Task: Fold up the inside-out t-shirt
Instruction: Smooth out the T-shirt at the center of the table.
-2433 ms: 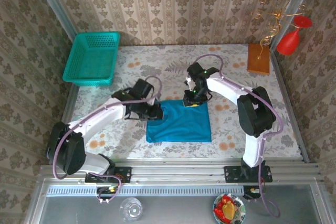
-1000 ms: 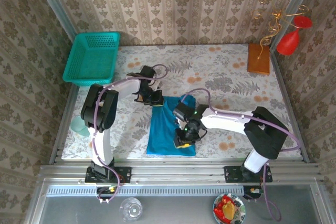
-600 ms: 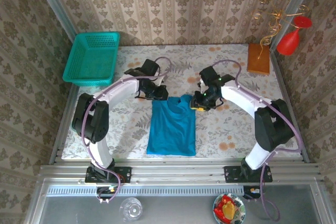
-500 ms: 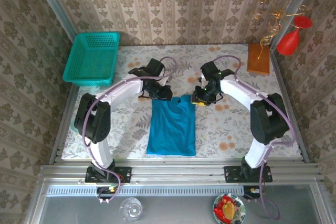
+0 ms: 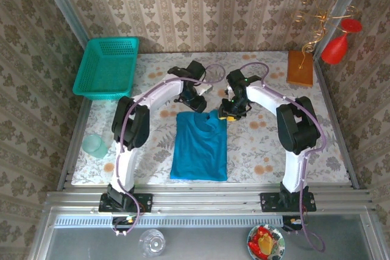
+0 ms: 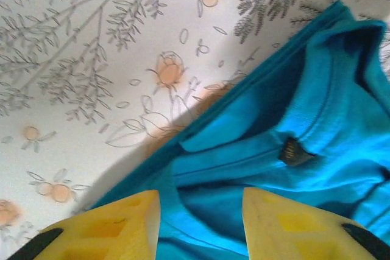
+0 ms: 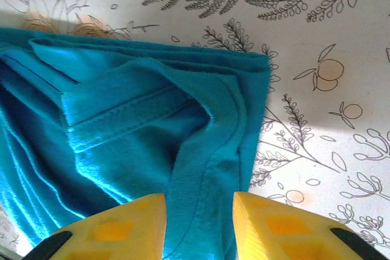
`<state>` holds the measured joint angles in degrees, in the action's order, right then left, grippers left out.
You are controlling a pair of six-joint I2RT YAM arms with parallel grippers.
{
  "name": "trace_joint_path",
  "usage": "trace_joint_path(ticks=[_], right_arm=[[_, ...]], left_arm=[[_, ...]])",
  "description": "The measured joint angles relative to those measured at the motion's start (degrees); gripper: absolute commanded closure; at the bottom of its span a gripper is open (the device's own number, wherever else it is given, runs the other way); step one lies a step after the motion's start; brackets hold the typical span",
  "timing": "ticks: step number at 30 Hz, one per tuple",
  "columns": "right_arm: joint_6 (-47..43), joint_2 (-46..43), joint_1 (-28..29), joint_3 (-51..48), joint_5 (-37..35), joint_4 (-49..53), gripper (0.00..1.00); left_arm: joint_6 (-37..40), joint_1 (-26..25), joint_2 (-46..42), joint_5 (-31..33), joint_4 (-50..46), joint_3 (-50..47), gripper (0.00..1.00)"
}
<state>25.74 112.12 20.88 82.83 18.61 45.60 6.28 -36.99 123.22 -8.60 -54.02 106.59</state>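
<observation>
Since half a sec ago we see the left arm slide in twd the neck end of the shirt. The left gripper [image 5: 197, 104] has gone to the right and the right gripper [image 5: 226, 113] has barely moved, so they're closer together now. The t-shirt [image 5: 200, 147] hasn't moved. It lies flat on the flowery table [image 5: 274, 144], folded into a tall thin shape near the middle, w/ its neck at the far end and its bottom edge near the arm bases. In the left wrist view we see the yellow fingers [image 6: 116, 226] spread well apart, blue cloth showing in the gap, nothing pinched. A small dark tag [image 6: 291, 150] sits on the neck seam just past them. In the right wrist view the yellow fingers [image 7: 271, 223] are apart too, w/ the neck band running between them, not squeezed. The teal basket [image 5: 108, 68] sits at the far left corner, well apart from the shirt. A pale green cup [image 5: 94, 146] stands at the left edge.
</observation>
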Motion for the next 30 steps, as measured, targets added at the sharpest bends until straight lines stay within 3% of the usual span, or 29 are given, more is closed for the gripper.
trace_joint_path(ticks=[7, 14, 21, 24, 30], right_arm=[[-0.1, 0.1, 0.0, 0.1, 0.0, 0.5, 0.62], [-0.1, 0.1, -0.1, 0.1, 0.0, 1.2, 0.61], [0.1, 0.1, 0.0, -0.1, 0.0, 1.1, 0.61], [0.5, 0.1, 0.1, -0.3, 0.1, 0.9, 0.55], [1.5, 0.5, 0.3, -0.3, 0.9, -0.1, 0.5]], left_arm=[[9.6, -0.1, 6.2, 2.4, -5.4, 7.0, 0.54], [14.5, -0.1, 10.2, 2.7, -8.2, 9.1, 0.58], [16.7, 0.3, 10.8, 2.9, -10.1, 10.3, 0.85], [16.9, 0.4, 10.8, 2.7, -10.3, 10.5, 0.95], [16.9, 0.8, 10.3, 2.2, -9.3, 9.3, 1.0]])
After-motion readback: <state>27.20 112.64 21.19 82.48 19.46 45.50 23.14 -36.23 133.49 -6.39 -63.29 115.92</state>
